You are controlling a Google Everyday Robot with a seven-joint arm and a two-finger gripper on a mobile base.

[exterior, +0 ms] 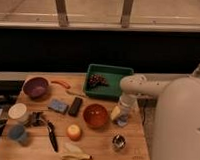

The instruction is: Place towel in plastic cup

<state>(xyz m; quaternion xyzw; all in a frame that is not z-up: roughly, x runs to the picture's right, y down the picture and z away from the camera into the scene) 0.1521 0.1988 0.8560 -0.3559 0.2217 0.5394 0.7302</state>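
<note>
Pincer (pixel 123 109) hangs low over bench (pixel 135 146), between orange bowl (pixel 96 115) and right edge; cannot tell its grip; yellowish towel (pixel 115 113) at its tip, just beside clear cup (pixel 122 120); bare wood along front-right edge.

The scene is dim and warm-toned. A pale band of window (pixel 96 9) along the top is the brightest area, washed out and flat. Below it, a dark strip (pixel 54 55) swallows all detail behind the far edge of the worktop (pixel 100 147). The worktop glows a muted orange-brown, with soft, short shadows under the objects. The end effector (pixel 123 109), near the worktop's right edge, catches light on its white casing, as does the robot's body (pixel 184 123). A small glint sits on the metal object (pixel 119 141) near the front right corner.
</note>
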